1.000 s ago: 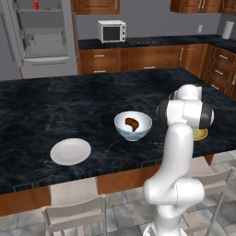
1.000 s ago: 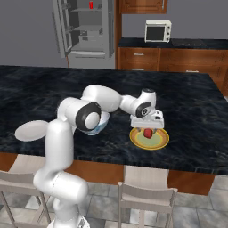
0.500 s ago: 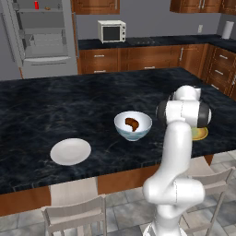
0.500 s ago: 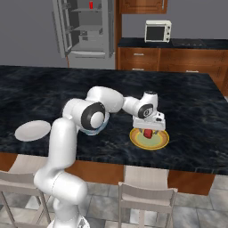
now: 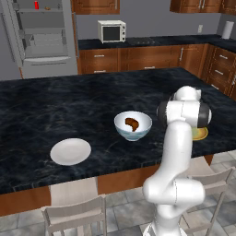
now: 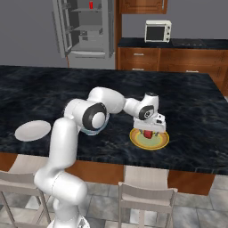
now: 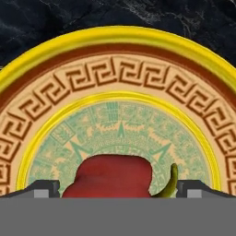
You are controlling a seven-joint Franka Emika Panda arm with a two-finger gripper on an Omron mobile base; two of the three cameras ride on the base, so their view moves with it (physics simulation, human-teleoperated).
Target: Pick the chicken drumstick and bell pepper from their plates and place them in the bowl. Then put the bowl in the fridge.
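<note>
Now the gripper hangs low over the yellow plate, and its two fingers stand wide apart with nothing gripped between them yet. From the camera on the hand, the two finger tips stand at each side of the red bell pepper, so the pepper lies straight below the hand and between the fingers, not beside them. I cannot tell if the tips already touch its skin; they look just clear of it. The pepper sits near the middle of the patterned plate, a rounded body with a small green stem curving up at one side, toward one finger. It is a little wider than it is tall in that picture, and this wider way runs from finger to finger, so the fingers would close across its widest part. This is the relation that matters, I think: the hand is centred, and it probably needs only to go a little lower before closing.

The chicken drumstick already lies inside the bowl, which stands on the dark counter between the two plates. The white plate is bare, farther along the counter. The fridge stands open behind.
</note>
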